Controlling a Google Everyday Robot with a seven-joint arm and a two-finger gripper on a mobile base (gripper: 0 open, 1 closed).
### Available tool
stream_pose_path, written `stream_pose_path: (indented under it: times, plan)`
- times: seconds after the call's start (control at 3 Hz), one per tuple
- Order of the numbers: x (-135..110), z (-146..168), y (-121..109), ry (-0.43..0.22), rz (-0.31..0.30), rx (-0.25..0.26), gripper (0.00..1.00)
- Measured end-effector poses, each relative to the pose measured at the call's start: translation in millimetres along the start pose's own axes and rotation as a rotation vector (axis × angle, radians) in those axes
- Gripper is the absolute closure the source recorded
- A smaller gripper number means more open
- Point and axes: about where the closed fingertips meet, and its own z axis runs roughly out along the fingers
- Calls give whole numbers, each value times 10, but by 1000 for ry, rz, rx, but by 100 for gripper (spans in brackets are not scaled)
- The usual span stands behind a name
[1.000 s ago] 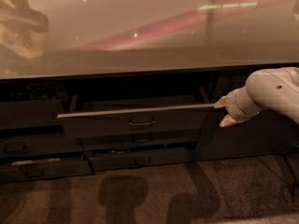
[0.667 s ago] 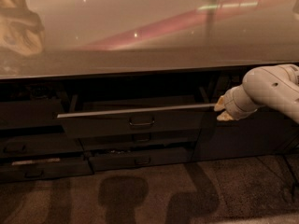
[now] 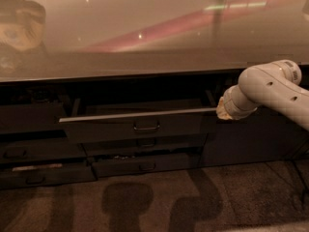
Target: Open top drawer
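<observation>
The top drawer (image 3: 111, 127) is a wide dark grey front with a small bar handle (image 3: 146, 127) and a pale metal top edge (image 3: 140, 115). It stands pulled out from under the counter, its dark inside showing behind the edge. My gripper (image 3: 223, 111) is at the end of the white arm (image 3: 270, 88), right at the drawer's right end, level with the pale top edge.
A glossy pale countertop (image 3: 154, 33) spans the view above the drawers. Narrower drawer fronts (image 3: 145, 166) sit below the open one and more at the left (image 3: 29, 151). A plain dark cabinet front (image 3: 251, 139) is at the right. Speckled floor (image 3: 154, 202) lies in front.
The arm and gripper have shifted slightly to the left along the drawer's right end. The drawer stays pulled out about the same amount.
</observation>
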Motion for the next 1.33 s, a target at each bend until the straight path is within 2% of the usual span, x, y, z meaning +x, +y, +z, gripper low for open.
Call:
stream_pose_path:
  times: [0.67, 1.0, 1.33]
  plan:
    - [-293, -71, -237, 62, -31, 16, 100]
    - [-611, -105, -357, 91, -89, 23, 100]
    - [-611, -105, -357, 91, -89, 23, 100]
